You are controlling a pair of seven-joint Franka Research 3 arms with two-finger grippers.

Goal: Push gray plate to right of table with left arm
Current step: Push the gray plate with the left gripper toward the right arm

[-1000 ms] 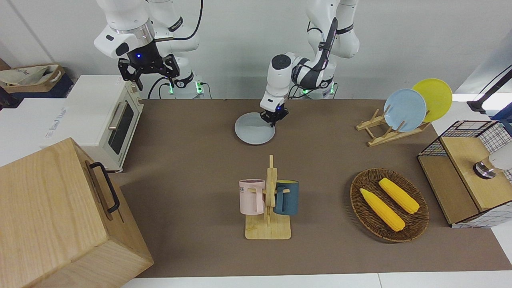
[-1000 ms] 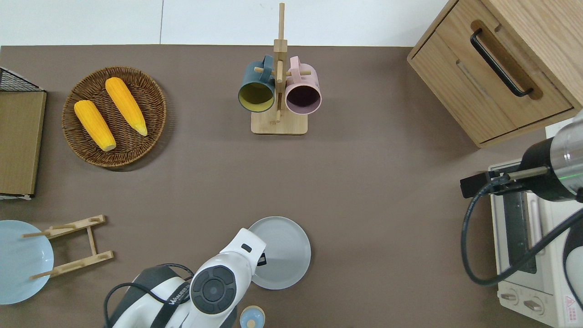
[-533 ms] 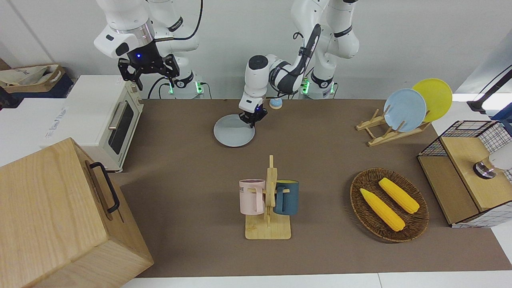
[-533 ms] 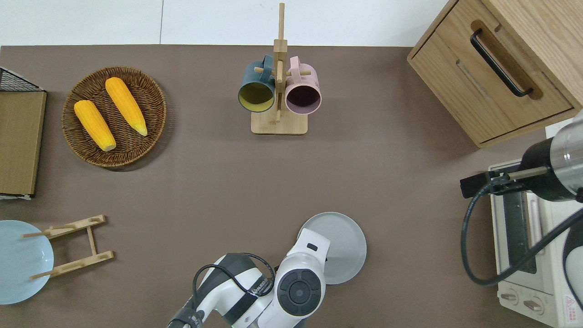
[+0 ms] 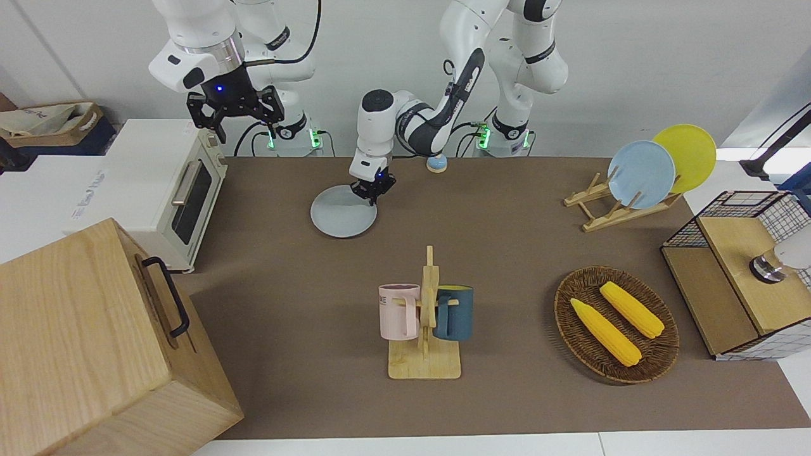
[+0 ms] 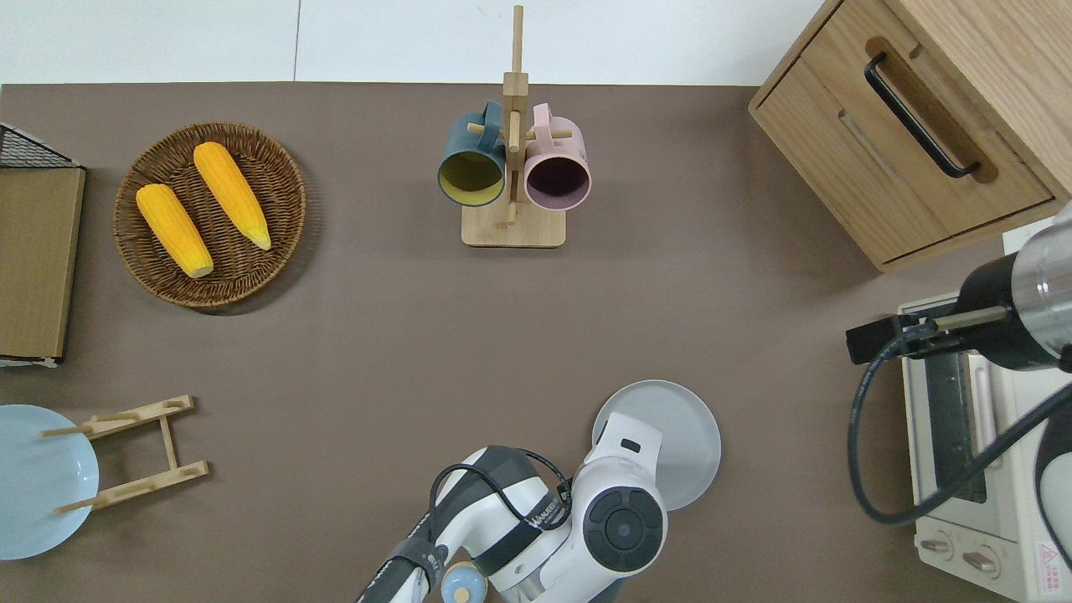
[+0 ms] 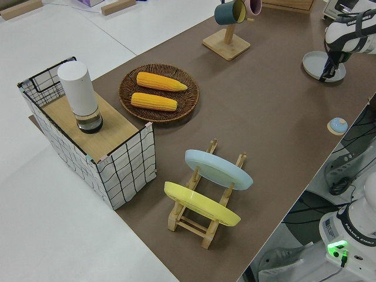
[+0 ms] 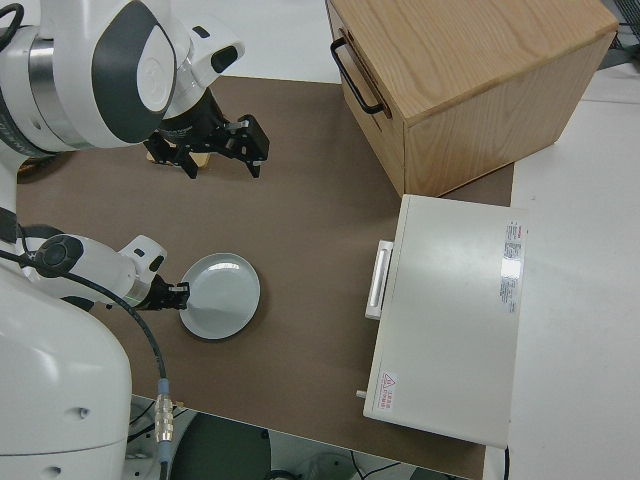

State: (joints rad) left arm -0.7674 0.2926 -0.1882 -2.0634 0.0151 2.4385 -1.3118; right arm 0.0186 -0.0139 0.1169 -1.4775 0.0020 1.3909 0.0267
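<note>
The gray plate [image 5: 343,215] lies flat on the table [image 5: 507,253], close to the edge where I stand and somewhat toward my right arm's end, nearer to me than the mug rack [image 5: 426,329] and well apart from it. My left gripper [image 5: 372,192] is down at the plate's rim, on the side toward my left arm's end, touching it there; the right side view shows the same contact [image 8: 177,297]. Whether its fingers are apart or together I cannot tell. From overhead my own wrist covers the gripper and part of the plate [image 6: 682,427].

My right gripper [image 5: 234,114] is parked, its fingers spread apart.

Farther toward my right arm's end stand the white toaster oven [image 5: 165,190] and, farther from me, the wooden box [image 5: 95,342] with a black handle. A pink mug [image 5: 399,310] and a dark blue mug [image 5: 455,311] hang on the rack. Toward my left arm's end a wicker basket [image 5: 570,329] holds two corn cobs [image 5: 605,331], and a wooden plate stand [image 5: 608,206] carries a sky-blue plate [image 5: 641,173] and a yellow plate [image 5: 692,152]. A small round blue-topped knob [image 5: 436,164] sits at the table's near edge, just beside my left arm.
</note>
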